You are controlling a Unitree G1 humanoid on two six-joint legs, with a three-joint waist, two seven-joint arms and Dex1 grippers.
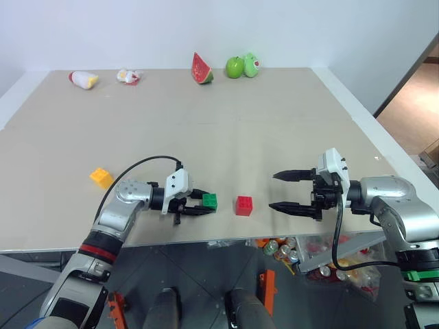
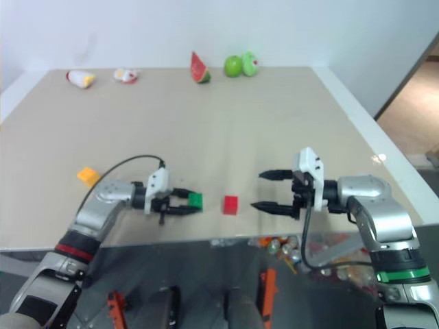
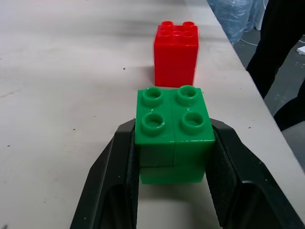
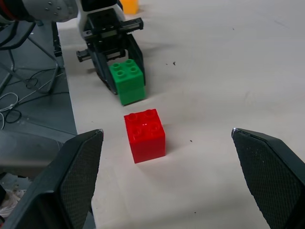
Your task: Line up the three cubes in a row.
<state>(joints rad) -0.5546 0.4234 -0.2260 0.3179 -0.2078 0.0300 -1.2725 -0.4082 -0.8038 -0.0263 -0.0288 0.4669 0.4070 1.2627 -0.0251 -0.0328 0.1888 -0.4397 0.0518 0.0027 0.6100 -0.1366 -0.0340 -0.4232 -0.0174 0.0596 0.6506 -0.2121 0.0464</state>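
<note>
Beige and bare near its front edge, the table (image 1: 274, 137) carries all three cubes, taken here from the red cube (image 1: 243, 205) as landmark. Just beside it, on the robot's left, the green cube (image 1: 210, 200) sits clamped between the fingers of the left tool (image 1: 197, 207); farther that way, well apart, lies the yellow-orange cube (image 1: 101, 177). On the red cube's other side the right tool (image 1: 288, 191) hovers with its fingers spread wide, empty. These bricks look light, rigid and smooth-sided, likely slippery, so a squeeze across two flat opposite faces, below the studs, should hold best.
</note>
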